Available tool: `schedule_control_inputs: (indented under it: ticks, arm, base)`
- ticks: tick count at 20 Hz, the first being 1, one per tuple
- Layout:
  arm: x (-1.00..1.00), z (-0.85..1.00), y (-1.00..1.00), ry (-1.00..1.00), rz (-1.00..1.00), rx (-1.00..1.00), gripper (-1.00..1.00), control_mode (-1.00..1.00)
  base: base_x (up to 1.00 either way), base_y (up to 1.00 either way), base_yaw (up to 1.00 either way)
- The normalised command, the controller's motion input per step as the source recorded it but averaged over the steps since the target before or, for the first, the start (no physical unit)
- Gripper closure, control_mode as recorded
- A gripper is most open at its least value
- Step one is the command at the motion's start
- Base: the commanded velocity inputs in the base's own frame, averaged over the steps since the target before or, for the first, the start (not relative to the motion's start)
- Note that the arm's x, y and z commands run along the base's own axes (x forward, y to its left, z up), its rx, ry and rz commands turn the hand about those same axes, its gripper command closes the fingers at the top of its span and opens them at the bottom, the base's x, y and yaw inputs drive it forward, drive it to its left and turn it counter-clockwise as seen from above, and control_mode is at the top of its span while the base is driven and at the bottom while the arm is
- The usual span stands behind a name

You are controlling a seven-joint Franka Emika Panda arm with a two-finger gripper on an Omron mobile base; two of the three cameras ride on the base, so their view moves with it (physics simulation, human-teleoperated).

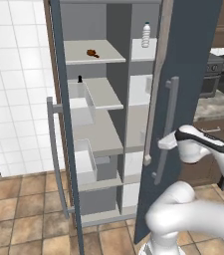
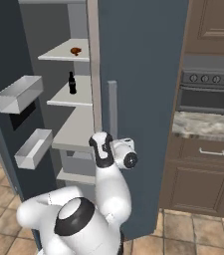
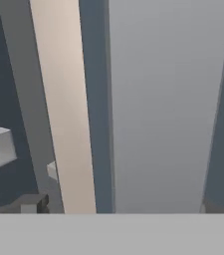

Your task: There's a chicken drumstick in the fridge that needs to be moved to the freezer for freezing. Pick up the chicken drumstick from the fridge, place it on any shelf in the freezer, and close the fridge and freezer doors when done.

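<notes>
1. The chicken drumstick lies on the top shelf of the open appliance. It sits near the middle of the slab, free on all sides. In the right base view it shows as a small reddish-brown piece on the same top shelf.
2. The gripper is well below and to the right of the drumstick, close to the long grey bar handle of the slate-blue door. Its fingers stand wide apart and hold nothing.
3. I judge the drumstick to be light and a little soft, with a surface that can slip between hard fingers. It is not fragile.
4. The best hold is probably across the thick bulbous end, where the fingers get the most surface. The thin stub may turn or slide out.
5. A small dark bottle stands on the shelf below and a clear water bottle in the neighbouring section. Both are well apart from the drumstick, so the reach seems free.
</notes>
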Motion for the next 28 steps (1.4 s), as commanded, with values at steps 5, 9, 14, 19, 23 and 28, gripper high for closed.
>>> schedule_control_inputs:
  ticks: [5,9,14,19,23,28]
  arm:
    - [0.43,0.00,0.19,0.00,0.00,0.00,-1.00,-1.00]
    - [0.50,0.00,0.13,0.00,0.00,0.00,-1.00,-1.00]
    - [0.55,0.00,0.20,0.00,-0.01,0.00,-1.00,-1.00]
    - [0.56,0.00,0.24,0.00,-0.03,0.00,-1.00,-1.00]
    - [0.48,0.00,0.22,0.00,-0.04,0.00,-1.00,-1.00]
    - [0.50,0.00,0.18,0.01,-0.04,0.00,-1.00,-1.00]
  base:
    - [0.00,0.00,0.00]
    - [0.00,0.00,0.00]
    - [0.00,0.00,0.00]
    - [0.00,0.00,0.00]
    - [0.00,0.00,0.00]
    - [0.00,0.00,0.00]
